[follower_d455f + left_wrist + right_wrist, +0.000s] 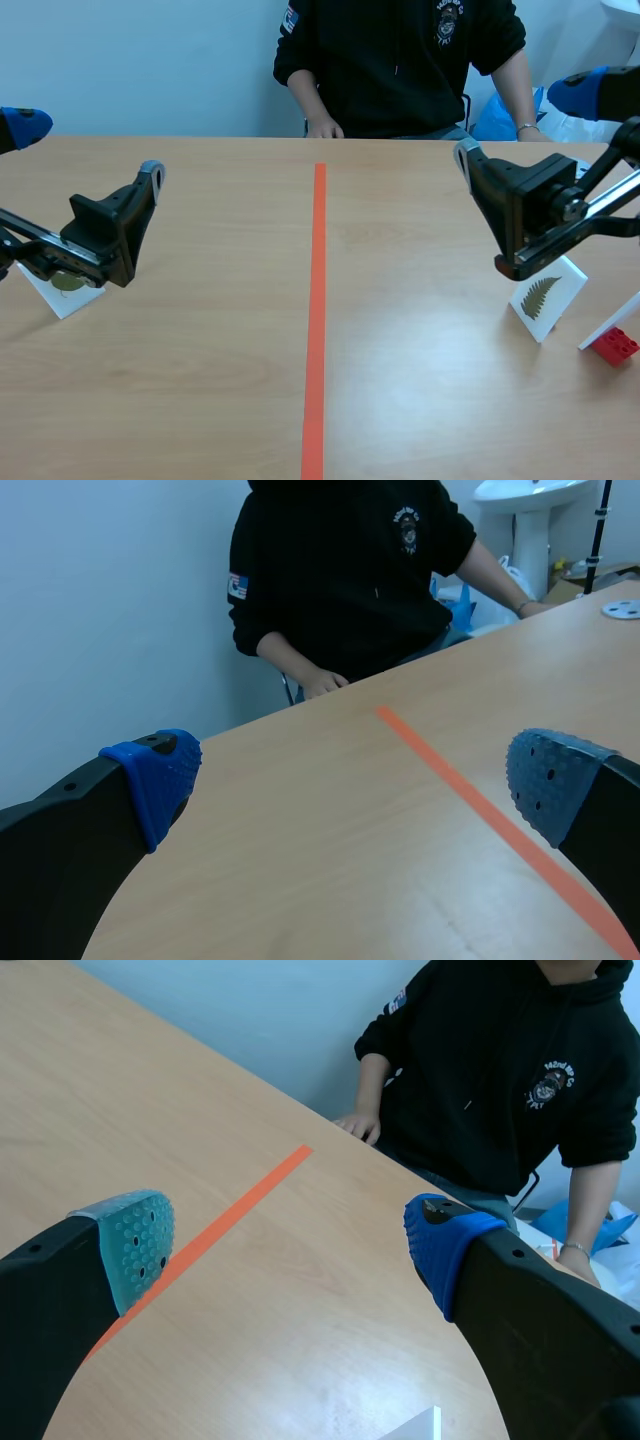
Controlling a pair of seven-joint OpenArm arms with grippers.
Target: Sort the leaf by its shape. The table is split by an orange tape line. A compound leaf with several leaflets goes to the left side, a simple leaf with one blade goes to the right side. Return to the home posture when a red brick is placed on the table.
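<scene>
A white card with a feathery, many-leaflet leaf [543, 298] lies right of the orange tape line [318, 300], just under my right arm. Another white card with a rounded single-blade leaf [64, 285] lies at the far left, partly hidden by my left arm. A red brick [614, 345] sits on the table at the right edge. My left gripper [149, 178] [350, 780] hangs open above the left half, holding nothing. My right gripper [467, 160] [290, 1250] is raised over the right half, open, with nothing between its fingers.
A person in a black hoodie [400, 60] sits across the table, one hand [323, 128] resting near the tape's far end. A white card edge [608, 328] lies beside the brick. A white card corner [420, 1426] shows under the right gripper.
</scene>
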